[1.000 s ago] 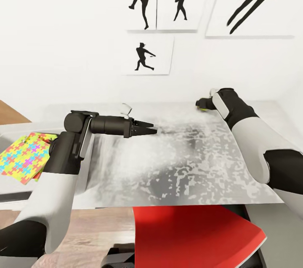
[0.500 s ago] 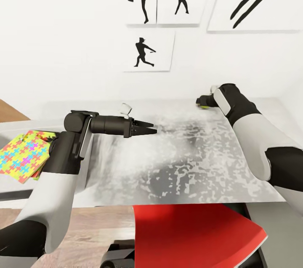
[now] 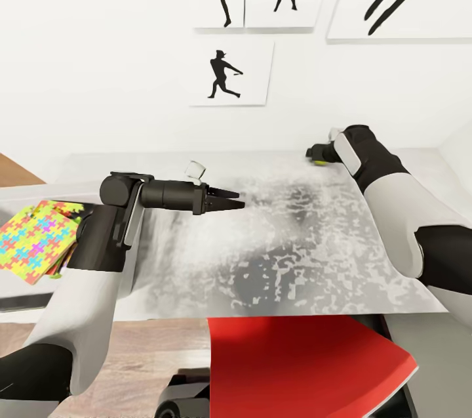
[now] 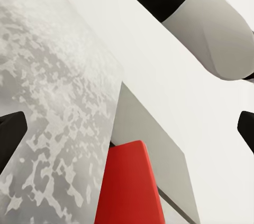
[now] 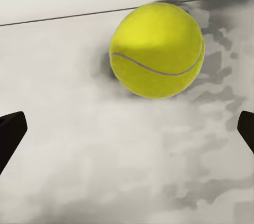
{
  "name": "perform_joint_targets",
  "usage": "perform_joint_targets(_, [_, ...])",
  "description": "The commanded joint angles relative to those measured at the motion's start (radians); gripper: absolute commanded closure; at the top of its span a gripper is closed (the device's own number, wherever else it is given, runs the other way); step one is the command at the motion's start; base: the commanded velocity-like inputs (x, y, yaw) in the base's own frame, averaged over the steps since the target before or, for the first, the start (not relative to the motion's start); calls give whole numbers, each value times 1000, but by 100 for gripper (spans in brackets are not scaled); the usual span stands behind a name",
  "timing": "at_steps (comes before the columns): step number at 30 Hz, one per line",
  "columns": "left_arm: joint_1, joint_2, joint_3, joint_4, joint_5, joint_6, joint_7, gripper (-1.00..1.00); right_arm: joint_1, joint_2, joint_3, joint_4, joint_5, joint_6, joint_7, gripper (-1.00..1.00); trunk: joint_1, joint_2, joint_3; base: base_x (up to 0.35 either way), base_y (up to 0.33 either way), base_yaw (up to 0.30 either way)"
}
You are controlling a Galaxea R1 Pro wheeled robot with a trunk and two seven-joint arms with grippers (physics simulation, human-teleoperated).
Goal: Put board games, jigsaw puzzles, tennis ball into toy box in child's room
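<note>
One toy is in play: the tennis ball (image 5: 156, 50) rests on the table (image 3: 295, 254) close to the back wall, just beyond the right gripper (image 3: 315, 155), whose fingers (image 5: 11, 131) are spread wide and not yet around it. A round ball can roll off when nudged, so an off-centre approach might push it against the wall. The left gripper (image 3: 235, 200), fingers apart in its wrist view, hovers empty over mid-table; a jigsaw puzzle (image 3: 36, 241) lies in the toy box at the table's left end.

In the head view the right gripper (image 3: 314, 154) mostly covers the tennis ball (image 3: 319, 161), leaving a yellow sliver, so whether its fingers touch the ball cannot be told. At nine o'clock the jigsaw puzzles (image 3: 36, 241) are cut by the edge and partly behind the left arm (image 3: 98, 247).
</note>
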Motion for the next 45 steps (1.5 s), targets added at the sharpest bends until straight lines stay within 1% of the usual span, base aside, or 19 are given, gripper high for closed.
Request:
perform_joint_targets(1, [-1, 0, 0, 0, -3, 11, -5, -100, -4, -2, 8, -1, -11, 4, -7, -100, 0, -2, -3, 0, 0, 0])
perform_joint_targets(5, [-1, 1, 0, 0, -3, 11, -5, -100, -23, -3, 7, -1, -11, 10, -7, -100, 0, -2, -9, 0, 0, 0])
perform_joint_targets(16, [-1, 1, 0, 0, -3, 11, -5, -100, -33, -3, 6, -3, -9, 18, -8, -100, 0, -2, -25, 0, 0, 0])
perform_joint_targets(31, [-1, 1, 0, 0, -2, 11, -5, -100, -64, -4, 7, -16, -10, 22, -10, -100, 0, -2, -46, 0, 0, 0])
perform_joint_targets(33, [-1, 1, 0, 0, -2, 11, -5, -100, -69, -4, 7, -16, -9, 27, -10, -100, 0, -2, -49, 0, 0, 0])
perform_joint_targets(37, [-1, 1, 0, 0, -2, 11, -5, -100, -81, -2, 7, -16, -8, 59, -13, -100, 0, -2, -55, 0, 0, 0])
perform_joint_targets(45, [-1, 1, 0, 0, -3, 11, -5, -100, -87, -5, 7, -16, -8, 75, -13, -100, 0, -2, -67, 0, 0, 0])
